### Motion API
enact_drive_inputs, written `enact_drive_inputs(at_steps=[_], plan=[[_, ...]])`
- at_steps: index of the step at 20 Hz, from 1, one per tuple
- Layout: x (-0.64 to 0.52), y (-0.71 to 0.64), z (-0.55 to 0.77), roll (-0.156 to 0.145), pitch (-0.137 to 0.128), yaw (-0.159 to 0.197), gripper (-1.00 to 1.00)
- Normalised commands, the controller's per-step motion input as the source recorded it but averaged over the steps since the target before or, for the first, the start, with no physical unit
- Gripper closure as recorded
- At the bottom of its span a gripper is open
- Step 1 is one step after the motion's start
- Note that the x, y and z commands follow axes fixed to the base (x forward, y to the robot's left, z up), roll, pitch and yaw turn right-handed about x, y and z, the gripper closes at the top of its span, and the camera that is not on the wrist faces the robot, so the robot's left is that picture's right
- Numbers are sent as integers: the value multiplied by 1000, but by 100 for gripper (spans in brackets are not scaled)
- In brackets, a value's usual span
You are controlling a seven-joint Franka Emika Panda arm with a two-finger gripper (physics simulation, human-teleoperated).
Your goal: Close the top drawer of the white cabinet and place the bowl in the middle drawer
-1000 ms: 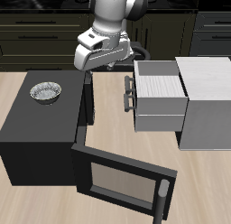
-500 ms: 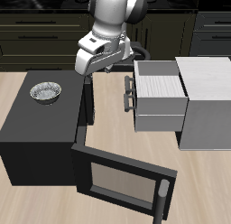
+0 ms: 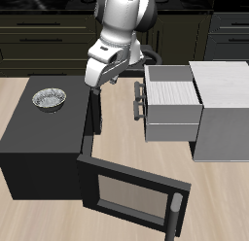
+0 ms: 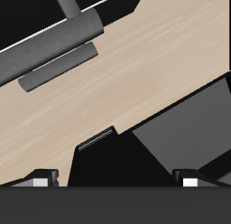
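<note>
On the black box, bowl, hand beside it, fingers apart, empty.

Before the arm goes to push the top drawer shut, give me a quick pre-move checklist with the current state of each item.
1. Top drawer pulled out of the white cabinet and needing a push: ok.
2. Gripper empty: ok, nothing shows between the fingers in the wrist view.
3. Gripper lined up with the drawer handle: not ok, it hangs off to the side, above the gap between the black box and the drawer.
4. Bowl upright and out of the way: ok, it sits on top of the black box.
5. Black box door clear of the drawer's path: ok, it swings open nearer the table's front edge.
</note>
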Motion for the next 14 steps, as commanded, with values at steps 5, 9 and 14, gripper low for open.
enact_drive_inputs(at_steps=[5, 9, 14], plan=[[146, -19, 37, 6, -7, 78, -100], [157, 111, -36, 36, -3, 92, -100], [183, 181, -82, 35, 4, 54, -100]])
